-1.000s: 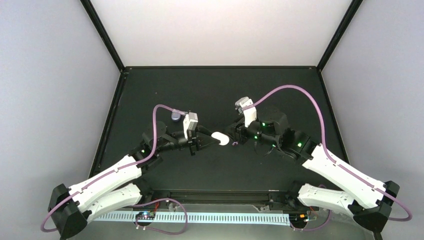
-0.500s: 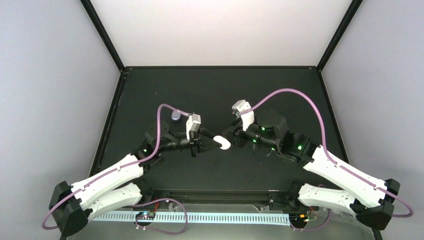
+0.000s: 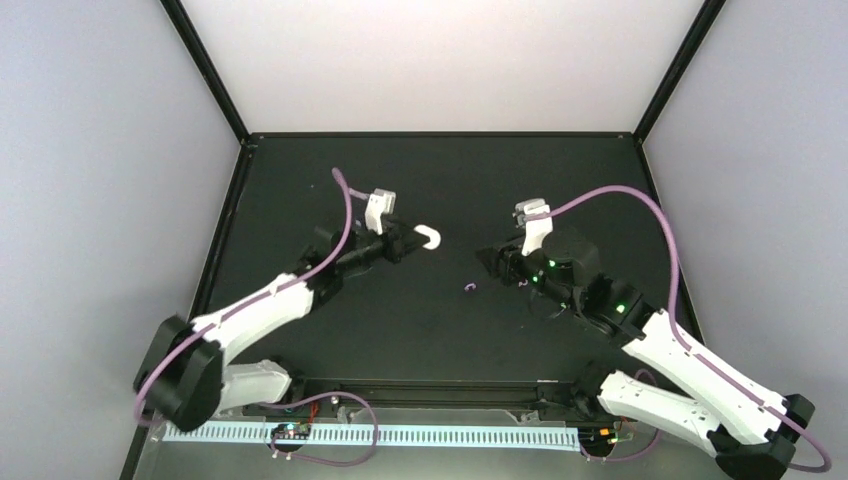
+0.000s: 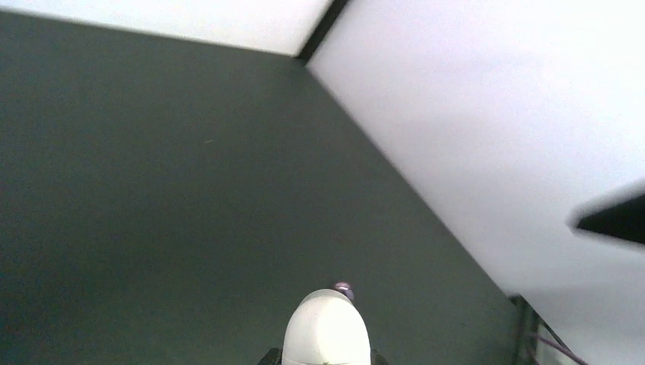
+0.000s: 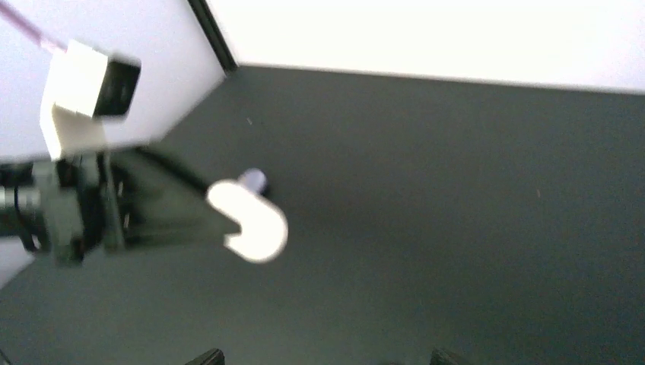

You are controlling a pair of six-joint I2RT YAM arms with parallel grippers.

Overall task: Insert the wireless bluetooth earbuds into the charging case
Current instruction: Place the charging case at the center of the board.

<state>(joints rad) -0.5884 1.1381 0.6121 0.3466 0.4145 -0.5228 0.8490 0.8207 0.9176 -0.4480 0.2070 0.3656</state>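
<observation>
White charging case (image 3: 430,237) gapes open, C-shaped, in the left claw (image 3: 412,241).

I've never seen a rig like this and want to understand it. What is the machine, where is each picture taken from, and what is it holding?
These are two robot arms bolted at the near edge of a black table, each ending in a two-finger gripper. The wide picture comes from a fixed camera above and behind the arms. The other two come from small cameras on the wrists. The left gripper pinches a small white charging case, which is open and looks like a C from above. The right gripper is open and empty, and its wrist camera looks across at that case. A tiny purple earbud lies on the table between the arms. A small purple thing shows just behind the case in the wrist views, but I cannot tell what it is.
</observation>
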